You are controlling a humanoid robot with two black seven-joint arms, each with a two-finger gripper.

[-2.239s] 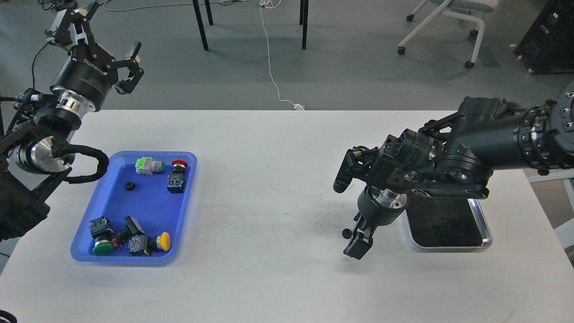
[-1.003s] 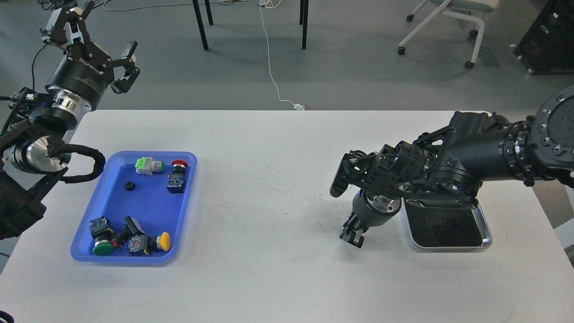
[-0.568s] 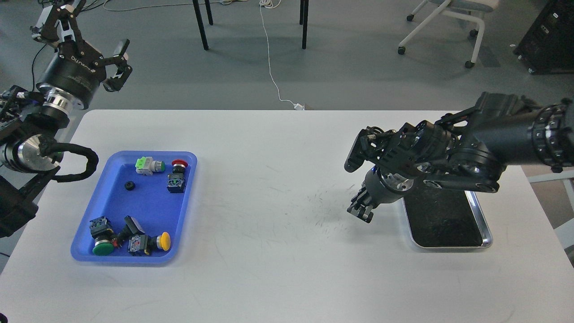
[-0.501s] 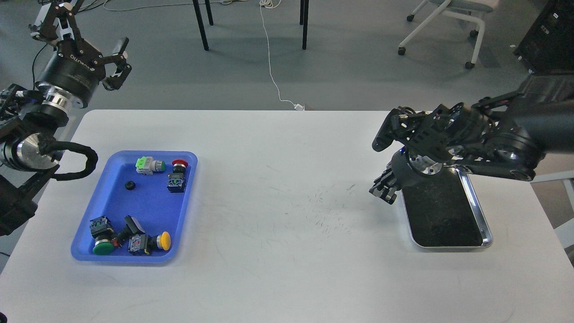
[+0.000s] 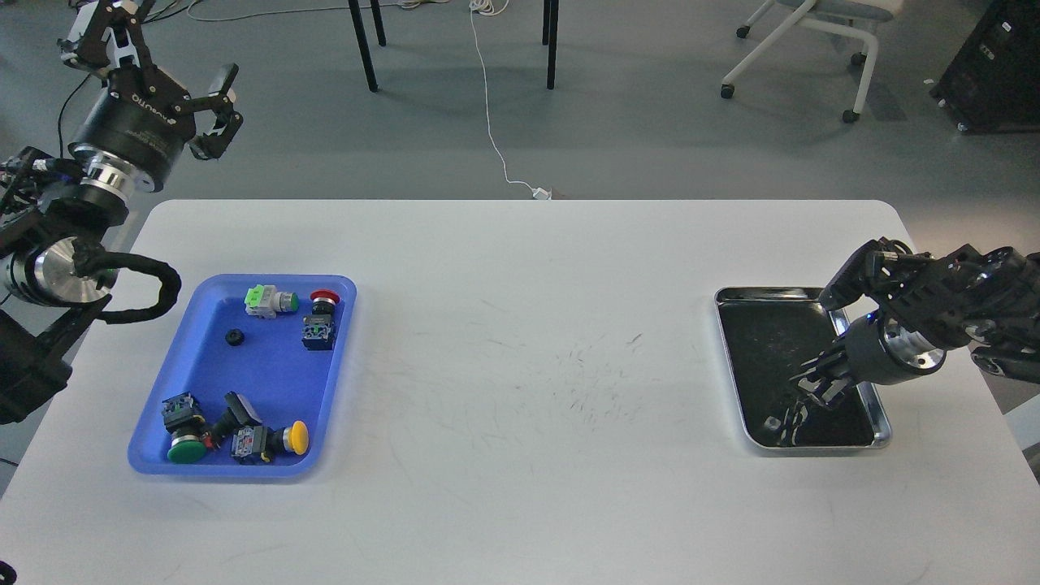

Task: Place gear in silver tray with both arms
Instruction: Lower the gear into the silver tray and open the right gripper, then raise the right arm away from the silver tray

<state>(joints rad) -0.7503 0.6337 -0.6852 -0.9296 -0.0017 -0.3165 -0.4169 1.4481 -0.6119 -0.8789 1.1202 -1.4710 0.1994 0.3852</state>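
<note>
The silver tray (image 5: 881, 439) lies at the right of the white table, with a dark reflective bottom. My right gripper (image 5: 816, 385) hangs low over the tray's right half, pointing down and left. Its dark fingers cannot be told apart. A small dark shape (image 5: 773, 423) shows on the tray bottom just below the gripper; I cannot tell whether it is the gear or a reflection. Another small black gear (image 5: 236, 336) lies in the blue tray. My left gripper (image 5: 158, 61) is open and empty, raised high beyond the table's far left corner.
The blue plastic tray (image 5: 154, 455) at the left holds several push-button switches with green, red and yellow caps. Table legs, a white cable and a chair stand on the floor behind the table.
My right gripper closed around the small gear on the table, lifted, and swung right until it hangs over the silver tray. The gear no longer lies on the table. The left arm drifted slightly left.
</note>
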